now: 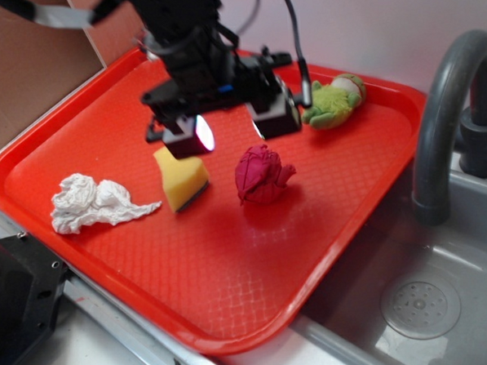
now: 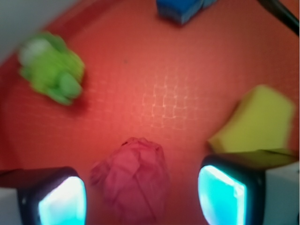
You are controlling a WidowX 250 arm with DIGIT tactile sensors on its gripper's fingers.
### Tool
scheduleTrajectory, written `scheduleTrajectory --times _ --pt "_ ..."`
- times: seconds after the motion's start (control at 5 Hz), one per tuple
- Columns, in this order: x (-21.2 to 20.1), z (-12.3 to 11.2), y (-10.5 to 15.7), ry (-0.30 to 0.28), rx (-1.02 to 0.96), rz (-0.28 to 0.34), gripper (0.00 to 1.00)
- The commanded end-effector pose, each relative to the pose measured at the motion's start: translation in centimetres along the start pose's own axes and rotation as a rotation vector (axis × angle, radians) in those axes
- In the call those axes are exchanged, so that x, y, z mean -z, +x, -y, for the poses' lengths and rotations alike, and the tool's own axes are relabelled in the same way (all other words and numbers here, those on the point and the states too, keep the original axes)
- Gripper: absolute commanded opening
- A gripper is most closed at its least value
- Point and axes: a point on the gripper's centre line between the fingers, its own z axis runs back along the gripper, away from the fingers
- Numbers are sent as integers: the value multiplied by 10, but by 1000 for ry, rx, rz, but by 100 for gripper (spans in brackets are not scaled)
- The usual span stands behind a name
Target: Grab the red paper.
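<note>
hovering spread wide, the gripper (image 1: pixel 229 132) brackets the red paper (image 1: pixel 262 174) on the tray (image 1: pixel 232 273).

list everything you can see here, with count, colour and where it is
red paper: 1, crimson, crumpled, middle of the tray, between the open fingers in the wrist view
white paper: 1, white, crumpled, left part of the tray
sponge: 1, yellow, between the two paper wads
plush toy: 1, green, far right corner of the tray
blue object: 1, blue, top edge of the wrist view, only partly seen
tray: 1, red, beside the sink
faucet: 1, grey, right of the tray
sink: 1, grey, lower right
cardboard: 1, brown, upper left
end effector: 1, black, open above the red paper
</note>
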Motion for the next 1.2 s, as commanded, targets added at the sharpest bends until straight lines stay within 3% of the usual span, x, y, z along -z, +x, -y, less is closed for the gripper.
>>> scheduleTrajectory --times 0.0,0.2,0.4,0.6,0.8,1.0 --pt "34 13 5 -40 44 -56 100" --pt "44 17 -4 -37 71 -84 100" --pt "50 19 -13 -23 96 -81 55" --pt "44 16 -16 -6 68 -56 0" --pt "8 12 -10 18 30 -34 0" --pt "-37 3 3 6 76 -27 0"
